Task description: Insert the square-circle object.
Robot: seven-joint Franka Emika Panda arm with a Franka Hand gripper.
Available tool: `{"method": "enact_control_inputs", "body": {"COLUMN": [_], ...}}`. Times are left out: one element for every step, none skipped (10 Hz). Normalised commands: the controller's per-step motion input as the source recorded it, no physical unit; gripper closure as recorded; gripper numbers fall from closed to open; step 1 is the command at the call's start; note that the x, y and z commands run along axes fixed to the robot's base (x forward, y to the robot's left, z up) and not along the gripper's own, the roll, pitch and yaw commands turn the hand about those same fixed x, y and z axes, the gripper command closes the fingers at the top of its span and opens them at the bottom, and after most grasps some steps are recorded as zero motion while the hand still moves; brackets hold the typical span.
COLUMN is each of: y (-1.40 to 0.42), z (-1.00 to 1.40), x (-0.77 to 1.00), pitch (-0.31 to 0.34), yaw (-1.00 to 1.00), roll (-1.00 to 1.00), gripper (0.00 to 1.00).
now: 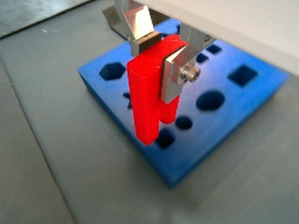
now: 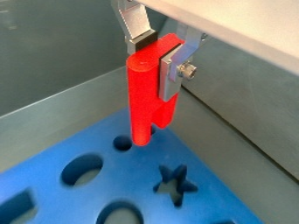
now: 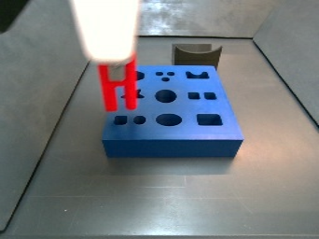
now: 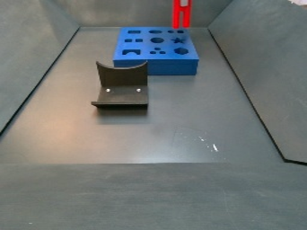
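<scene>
Jaws are clamped on the red square-circle object (image 1: 152,89), silver plates w/ dark pads pressing its upper part from both sides; the gripper (image 1: 162,54) sits near the top centre in both wrist views (image 2: 158,54). The piece hangs upright below the plates: a long red bar w/ a round leg and a squarer one side by side (the two legs read most clearly in a side view (image 3: 116,86)).

Its lower end is over the blue block (image 1: 251,94), at the block's edge zone. In a wrist view the round leg's tip (image 2: 140,136) is right by a small round hole (image 2: 121,143); can't tell if it touches or already enters. In a side view the object stands at the block's (image 3: 174,117) left side, legs ending near the square hole (image 3: 121,119) at lower left of the top face. The gripper body shows there only as a blurred white column (image 3: 104,30) at upper left.

Block top has many cutouts: circles, squares, a star hole (image 2: 174,181), a big round hole (image 3: 167,119).

In the far side view the object (image 4: 181,13) is a small red strip at top centre, above the block's (image 4: 159,48) back right part. The fixture (image 4: 121,87) stands on the grey desk (image 4: 168,126) left of centre, close to the block; in the near side view it is behind the block (image 3: 195,51), at top.
</scene>
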Motion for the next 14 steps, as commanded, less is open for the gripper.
{"method": "enact_control_inputs", "body": {"y": [-0.11, -0.14, 0.00, 0.00, -0.03, -0.01, -0.07, -0.11, -0.11, -0.15, -0.11, -0.09, 0.00, 0.00], "z": [-0.24, -0.23, -0.08, -0.03, -0.31, -0.49, -0.63, -0.67, -0.71, -0.75, -0.85, -0.87, -0.91, -0.78], "x": [0.00, 0.14, 0.17, 0.00, 0.25, 0.31, 0.28, 0.25, 0.12, 0.00, -0.07, -0.08, 0.03, 0.23], "pitch": [-0.079, -0.040, 0.000, 0.000, 0.019, 0.000, -0.019, -0.026, -0.063, -0.107, -0.159, -0.167, -0.131, 0.000], "yaw": [-0.97, -0.81, -0.29, 0.00, 0.00, 0.00, 0.09, 0.16, 0.24, 0.31, 0.28, 0.20, 0.00, -0.25], "roll": [-0.05, -0.02, 0.00, 0.03, 0.03, 0.00, 0.00, 0.03, 0.05, 0.10, 0.11, 0.11, 0.10, 0.09], "gripper": [1.00, 1.00, 1.00, 1.00, 1.00, 1.00, 1.00, 1.00, 1.00, 1.00, 1.00, 1.00, 1.00, 1.00]}}
